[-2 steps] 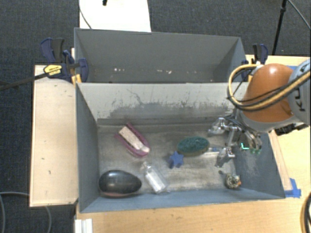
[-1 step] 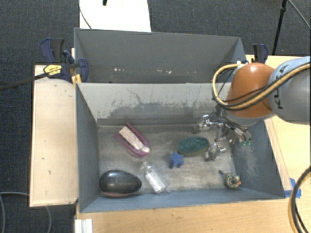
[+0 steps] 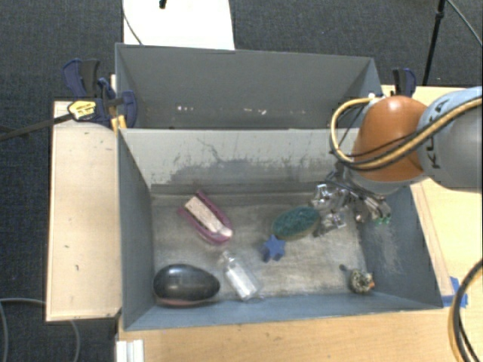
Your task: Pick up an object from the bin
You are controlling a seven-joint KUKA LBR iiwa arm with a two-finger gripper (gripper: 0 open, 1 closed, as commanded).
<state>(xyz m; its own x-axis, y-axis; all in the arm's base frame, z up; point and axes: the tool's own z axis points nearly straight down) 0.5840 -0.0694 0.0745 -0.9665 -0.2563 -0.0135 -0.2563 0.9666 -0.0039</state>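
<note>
The grey metal bin point(image 3: 137, 225) holds a few scattered things. The gripper point(image 3: 333, 209) hangs low on the right, just beside the right end of a dark green oval pad point(image 3: 294, 222) near the middle. I cannot tell whether its grip is released or clenched. A small blue star point(image 3: 273, 248) lies near the pad.

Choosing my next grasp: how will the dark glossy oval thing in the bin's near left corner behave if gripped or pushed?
The dark oval thing looks smooth and shiny, so it may slip from a pinch. Its rounded shape suggests it could roll if pushed, though the bin wall beside it should check that. It looks solid, so likely stiff.
</note>
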